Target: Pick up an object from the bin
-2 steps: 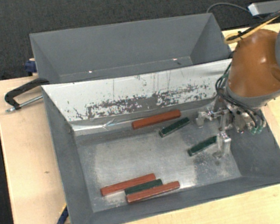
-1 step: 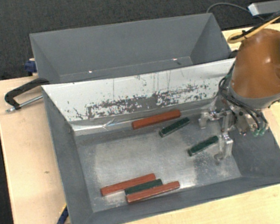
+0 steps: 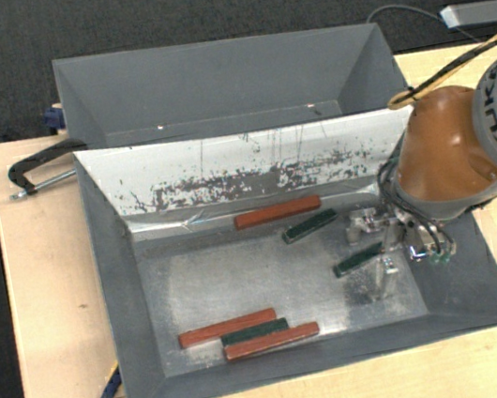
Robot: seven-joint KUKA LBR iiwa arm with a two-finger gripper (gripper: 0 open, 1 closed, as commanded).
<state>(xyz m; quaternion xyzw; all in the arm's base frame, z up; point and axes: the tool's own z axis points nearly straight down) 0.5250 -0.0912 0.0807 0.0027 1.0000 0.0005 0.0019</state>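
Observation:
My gripper [image 3: 377,239] is low in the right part of the bin, under the orange wrist cover. A short dark green bar [image 3: 357,263] lies slanted right at the gripper, its right end under the metal parts. Whether it is gripped I cannot tell. A second dark green bar [image 3: 310,225] lies a little to the upper left of the gripper. Behind that one, a red-brown bar [image 3: 278,213] rests along the foot of the back wall.
Near the front wall on the left lie three bars close together: a red-brown bar [image 3: 227,327], a dark green bar [image 3: 254,332] and another red-brown bar [image 3: 272,341]. The arm and its cables come in over the right rim.

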